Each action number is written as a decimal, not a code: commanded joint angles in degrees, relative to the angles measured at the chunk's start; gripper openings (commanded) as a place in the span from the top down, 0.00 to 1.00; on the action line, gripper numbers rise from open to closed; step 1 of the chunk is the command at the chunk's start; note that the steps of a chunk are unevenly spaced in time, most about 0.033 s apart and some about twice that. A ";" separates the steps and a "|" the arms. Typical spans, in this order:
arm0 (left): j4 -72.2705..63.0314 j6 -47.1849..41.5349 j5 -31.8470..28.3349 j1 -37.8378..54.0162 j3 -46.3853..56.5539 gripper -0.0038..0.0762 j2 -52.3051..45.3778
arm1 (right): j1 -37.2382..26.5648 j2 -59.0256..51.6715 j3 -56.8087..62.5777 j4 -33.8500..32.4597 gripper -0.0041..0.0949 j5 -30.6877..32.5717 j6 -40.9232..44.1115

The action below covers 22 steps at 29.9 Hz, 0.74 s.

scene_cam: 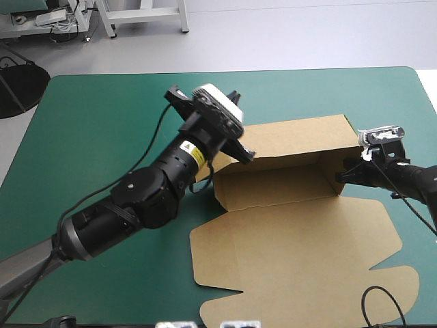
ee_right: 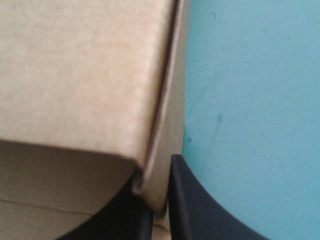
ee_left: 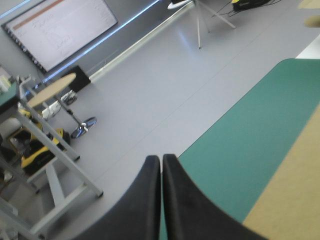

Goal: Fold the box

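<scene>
The brown box [scene_cam: 293,239] sits on the right half of the teal-green table [scene_cam: 102,116], lid flat toward the near edge. The right gripper [ee_right: 159,182] pinches its right wall. The left gripper [ee_left: 161,159] has its fingers touching, holding nothing.

Count on inspection: one box [scene_cam: 293,225], a cut sheet of brown board. Two robot pincers, each with two broad black fin-shaped fingers [ee_left: 145,200]: left pincer [ee_left: 161,158], right pincer [scene_cam: 345,173]. Four fingers total. One counter [scene_cam: 102,123] with a teal-green cover.
</scene>
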 commanded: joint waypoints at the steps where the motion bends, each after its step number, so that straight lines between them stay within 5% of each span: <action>1: -6.62 3.28 -2.95 6.67 -1.90 0.95 -2.78 | -0.09 -0.73 -1.00 -0.59 0.97 3.09 2.09; 13: -41.93 26.42 -3.22 31.48 -2.04 0.95 -3.53 | 0.80 -0.73 -11.69 -7.63 0.97 10.13 15.26; 22: -67.87 44.93 6.17 47.12 -2.04 0.95 -3.42 | 12.44 3.13 -26.71 -23.36 0.97 14.63 37.93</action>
